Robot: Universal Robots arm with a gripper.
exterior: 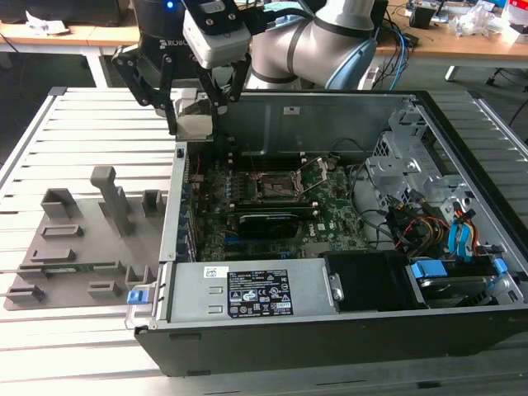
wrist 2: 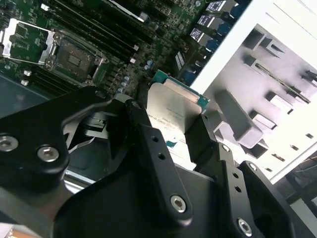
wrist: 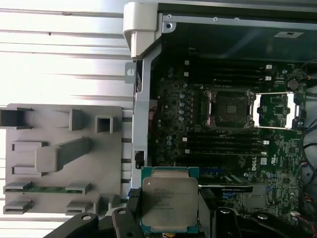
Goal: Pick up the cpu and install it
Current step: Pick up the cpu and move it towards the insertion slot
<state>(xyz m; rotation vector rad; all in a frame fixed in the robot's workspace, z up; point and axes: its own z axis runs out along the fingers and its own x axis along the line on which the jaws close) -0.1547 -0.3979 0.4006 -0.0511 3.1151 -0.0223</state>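
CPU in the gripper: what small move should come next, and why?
Probably carry it sideways over the motherboard toward the open socket. The gripper is shut on the cpu, held up near the computer case wall, while the socket lies apart from it with its load plate flipped open.

Robot arm (exterior: 330,37) – rounded silver-grey joints with pale blue caps (exterior: 355,62). The gripper (exterior: 196,120) is matt black with angular linkage bars. In the second wrist view its fingers (wrist 2: 153,148) show small holes and silver socket-head screws (wrist 2: 178,203). Light grey boxy camera housing (exterior: 216,33) at the wrist — small blue light (exterior: 169,5) above.
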